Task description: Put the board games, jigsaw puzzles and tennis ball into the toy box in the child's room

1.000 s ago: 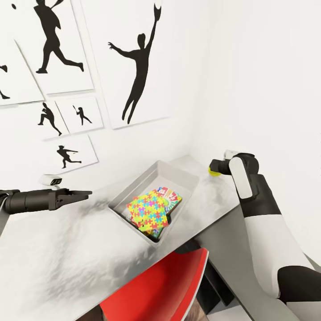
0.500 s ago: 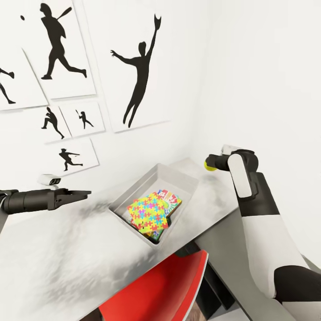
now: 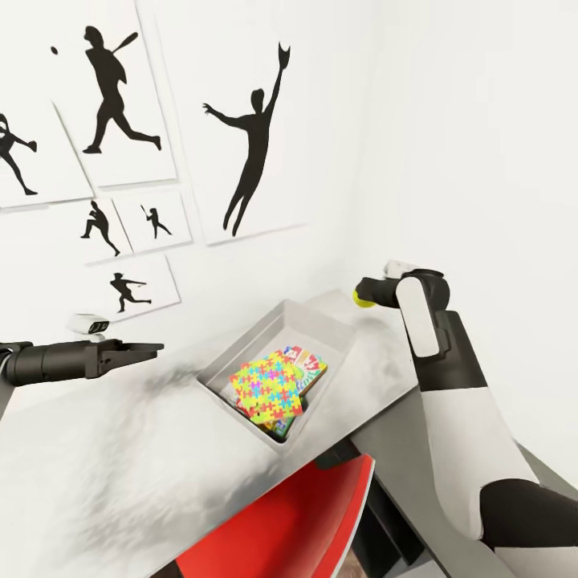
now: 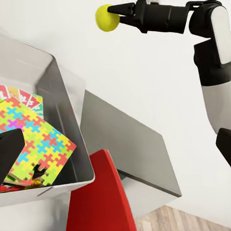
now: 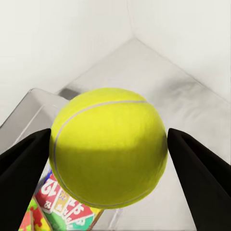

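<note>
My right gripper (image 3: 365,292) is shut on the yellow-green tennis ball (image 3: 360,298), held in the air above the table's far right corner, just right of the toy box (image 3: 321,319). The ball (image 5: 109,146) looms large between the two black fingers, and the ball (image 4: 106,17) also hangs at the right gripper's tip (image 4: 115,14). The light grey toy box holds a multicoloured jigsaw puzzle (image 3: 266,384) lying on top of a red-and-white board game (image 3: 306,359). My left gripper (image 3: 149,349) hovers open over the table (image 3: 120,466), left of the box.
A red chair (image 3: 289,522) stands tucked at the table's near edge below the toy box. A lower dark grey cabinet (image 3: 401,449) joins the table at the right. White walls with black baseball silhouette posters (image 3: 249,120) close the corner behind.
My right gripper has lifted the tennis ball up and leftward, closer to the toy box. The head view has shifted slightly. The left arm has stayed still.
</note>
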Tool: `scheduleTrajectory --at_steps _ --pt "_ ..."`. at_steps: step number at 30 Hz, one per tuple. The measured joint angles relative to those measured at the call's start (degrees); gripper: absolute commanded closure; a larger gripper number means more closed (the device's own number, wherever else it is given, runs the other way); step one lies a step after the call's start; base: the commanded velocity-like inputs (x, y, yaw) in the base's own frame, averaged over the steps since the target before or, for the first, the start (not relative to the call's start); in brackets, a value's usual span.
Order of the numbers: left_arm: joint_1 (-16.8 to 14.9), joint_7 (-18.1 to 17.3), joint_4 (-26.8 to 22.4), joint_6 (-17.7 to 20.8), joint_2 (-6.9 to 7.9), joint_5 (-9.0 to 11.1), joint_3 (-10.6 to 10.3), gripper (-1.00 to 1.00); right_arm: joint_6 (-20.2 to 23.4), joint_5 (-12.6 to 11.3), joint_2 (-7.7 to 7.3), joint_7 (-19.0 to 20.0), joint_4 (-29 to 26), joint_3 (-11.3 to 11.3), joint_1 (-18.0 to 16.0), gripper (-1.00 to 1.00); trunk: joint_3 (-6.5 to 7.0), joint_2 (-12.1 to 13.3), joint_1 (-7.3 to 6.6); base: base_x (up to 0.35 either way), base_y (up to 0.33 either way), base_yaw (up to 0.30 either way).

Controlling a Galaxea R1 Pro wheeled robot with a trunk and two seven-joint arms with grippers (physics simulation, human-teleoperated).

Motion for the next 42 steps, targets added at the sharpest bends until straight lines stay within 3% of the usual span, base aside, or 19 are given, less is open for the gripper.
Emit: scheduleTrajectory --at_steps 5,24,28,42 --pt "0.0 0.0 0.0 0.0 0.06 0.1 0.0 -1.00 0.0 0.2 1.62 0.0 1.2 2.1 0.0 1.00 0.47 0.0 0.00 0.000 0.000 0.000" --pt "0.0 -0.2 0.1 0.0 0.29 0.2 0.3 -1.00 -0.4 0.4 1.84 0.0 5.1 5.0 0.1 1.00 2.27 0.0 0.00 0.000 0.000 0.031" --pt "0.0 -0.3 0.1 0.0 0.23 0.3 0.3 -1.00 -0.4 0.4 3.00 0.0 6.0 6.6 0.1 1.00 2.65 0.0 0.00 0.000 0.000 0.065" --pt "0.0 -0.3 0.1 0.0 0.21 0.3 0.2 -1.00 -0.5 0.5 3.74 -0.1 7.4 7.0 0.1 1.00 3.69 0.0 0.00 0.000 0.000 0.052"
